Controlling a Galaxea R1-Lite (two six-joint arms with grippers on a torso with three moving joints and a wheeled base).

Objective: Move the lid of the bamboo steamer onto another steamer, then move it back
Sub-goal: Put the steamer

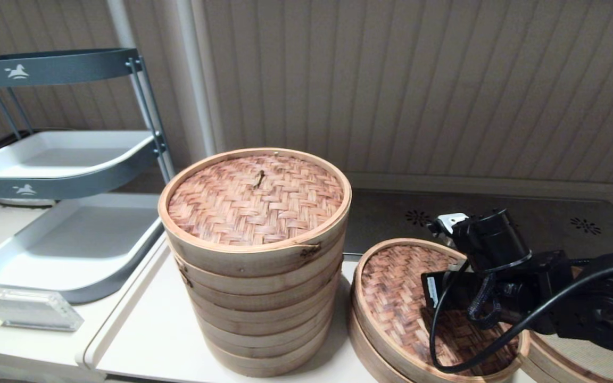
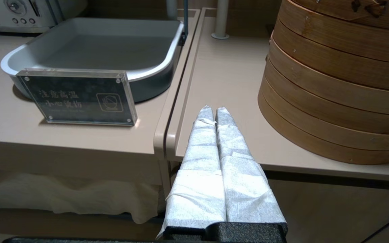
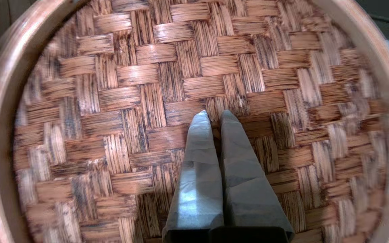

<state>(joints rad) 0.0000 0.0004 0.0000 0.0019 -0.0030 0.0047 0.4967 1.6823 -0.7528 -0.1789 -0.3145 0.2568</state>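
The bamboo steamer lid, dark herringbone weave in a pale band rim, lies slightly askew over a low steamer base at the front right of the table. My right gripper points down at the middle of the lid. Its wrapped fingers are pinched together on the small centre knot, which is mostly hidden between the tips. Another steamer with a pale cream liner shows at the far right, partly behind the right arm. My left gripper is shut and empty, parked at the table's front edge.
The tall stack of pale tiers with a reddish-tan lid stands left of the dark lid, close to the left gripper's side. A grey tray rack and an acrylic sign sit at the left. A dark cooktop lies behind.
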